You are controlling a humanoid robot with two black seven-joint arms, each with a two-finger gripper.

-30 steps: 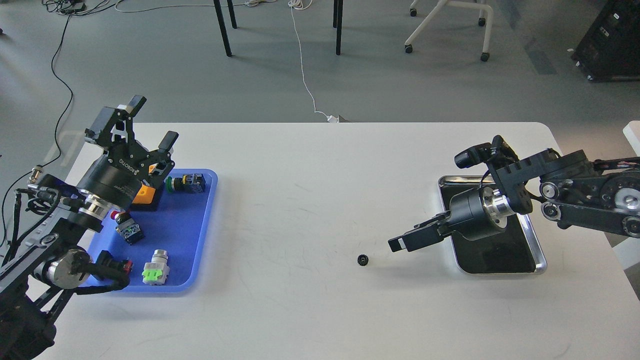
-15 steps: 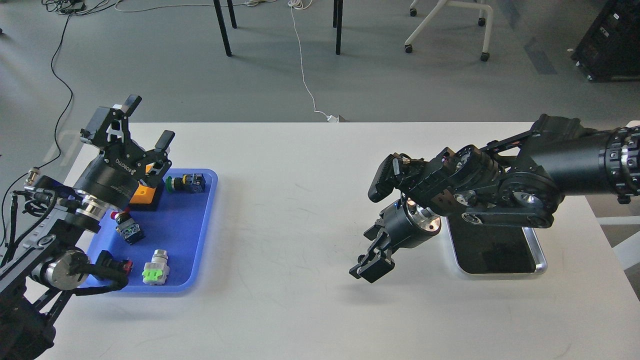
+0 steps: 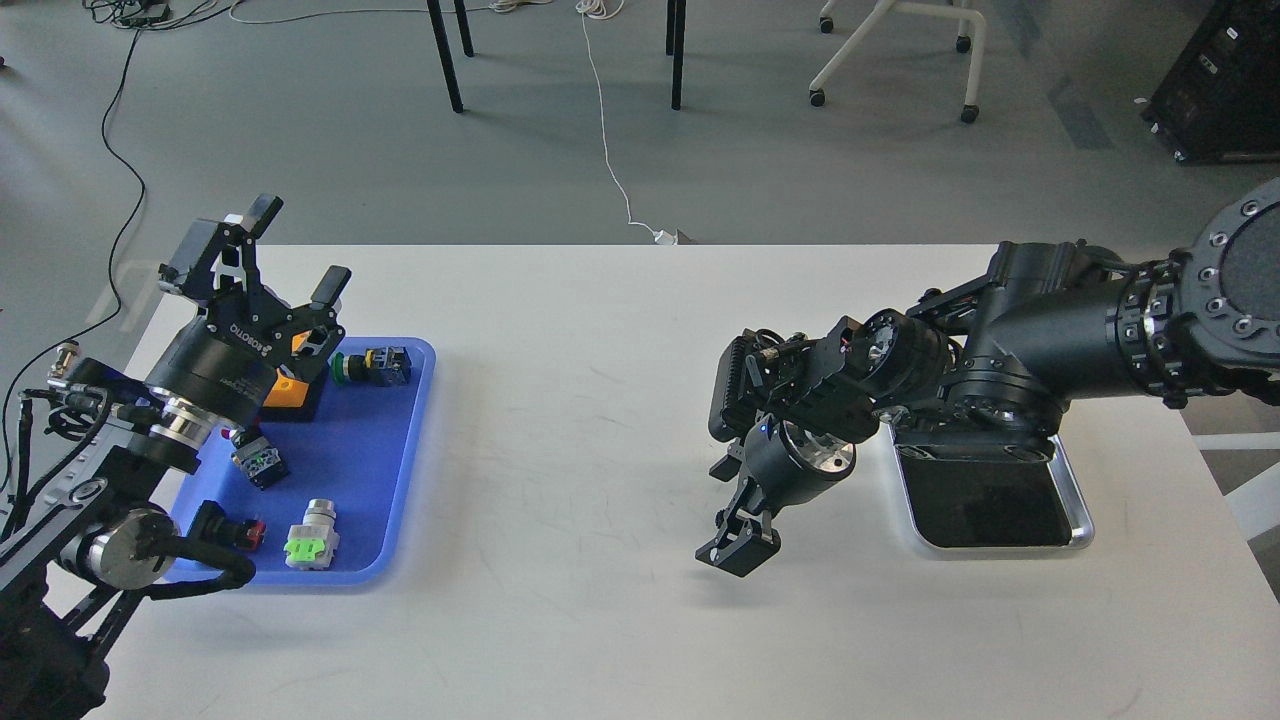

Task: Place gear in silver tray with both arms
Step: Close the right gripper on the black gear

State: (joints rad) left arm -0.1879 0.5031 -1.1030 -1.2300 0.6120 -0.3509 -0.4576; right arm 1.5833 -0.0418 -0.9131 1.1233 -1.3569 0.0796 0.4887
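The silver tray [image 3: 1078, 512] lies at the right of the white table [image 3: 600, 330], its far half hidden under my right arm. My right gripper [image 3: 738, 540] points down at the table left of the tray, at the spot where the small black gear lay. The gear is hidden by the gripper. Its fingers show apart from this angle, so they are open. My left gripper [image 3: 299, 249] is open and empty, raised above the far left end of the blue tray [image 3: 400, 480].
The blue plastic tray holds several push-button switches, among them a green-capped one [image 3: 372, 366], one with a bright green body [image 3: 311, 537] and an orange block [image 3: 283, 386]. Chair legs and cables are on the floor beyond the table's far edge.
My right arm swung left from above the silver tray and turned its gripper down over the gear, which no longer shows. The left arm shifted only slightly.
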